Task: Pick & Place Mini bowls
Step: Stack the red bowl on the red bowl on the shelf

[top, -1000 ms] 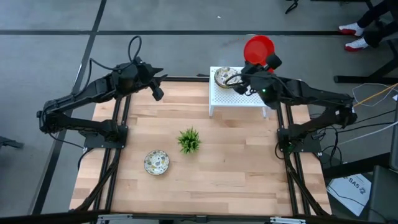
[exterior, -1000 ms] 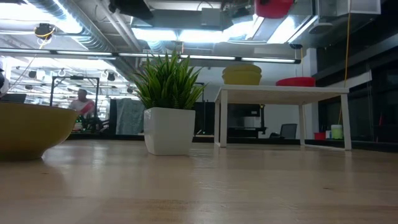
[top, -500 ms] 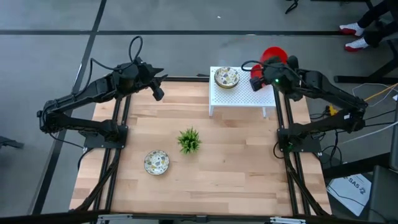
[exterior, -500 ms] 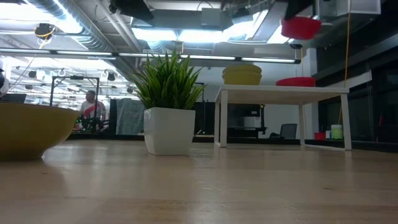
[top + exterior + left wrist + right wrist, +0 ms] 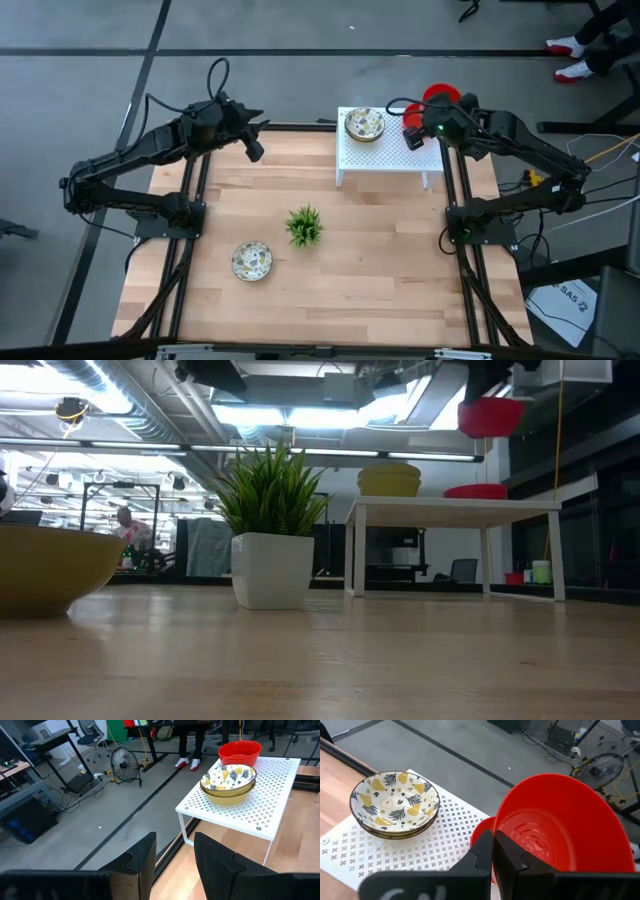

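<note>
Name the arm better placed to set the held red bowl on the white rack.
Right. The right gripper already grips the red bowl above the white rack, over another red bowl. The left gripper waits off the table's far-left corner, fingers open.

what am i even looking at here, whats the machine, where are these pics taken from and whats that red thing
It is a robot with two dark arms at a wooden table. One picture looks straight down, one sits at tabletop level, and two come from cameras on the wrists. The right gripper pinches the rim of a red bowl, held in the air above a white rack. On that rack sit stacked patterned bowls and another red bowl. On the table lie one more patterned bowl and a small potted plant. The left gripper waits open and empty at the table's far edge.
</note>
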Controlling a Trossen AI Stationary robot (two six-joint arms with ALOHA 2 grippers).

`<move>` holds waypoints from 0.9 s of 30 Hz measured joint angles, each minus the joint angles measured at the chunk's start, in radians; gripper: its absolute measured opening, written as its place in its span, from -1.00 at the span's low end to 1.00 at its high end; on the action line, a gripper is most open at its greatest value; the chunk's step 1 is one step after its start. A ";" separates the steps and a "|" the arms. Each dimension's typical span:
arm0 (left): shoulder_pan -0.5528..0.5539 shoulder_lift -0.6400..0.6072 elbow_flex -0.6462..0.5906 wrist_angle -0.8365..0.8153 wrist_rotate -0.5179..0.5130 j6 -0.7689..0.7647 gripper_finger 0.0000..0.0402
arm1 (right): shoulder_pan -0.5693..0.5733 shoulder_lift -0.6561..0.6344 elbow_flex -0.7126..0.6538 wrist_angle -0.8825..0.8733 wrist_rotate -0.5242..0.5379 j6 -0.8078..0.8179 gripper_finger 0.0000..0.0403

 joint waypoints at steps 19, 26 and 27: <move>0.002 0.000 0.000 0.000 -0.001 -0.004 -0.37 | -0.120 0.008 0.000 0.036 -0.056 0.004 -0.96; 0.002 0.005 0.000 0.000 -0.001 -0.026 -0.37 | -0.193 0.009 0.000 0.033 -0.104 -0.005 -0.96; 0.002 0.008 0.000 0.000 -0.001 -0.026 -0.37 | -0.200 0.009 0.000 0.032 -0.110 -0.005 -0.96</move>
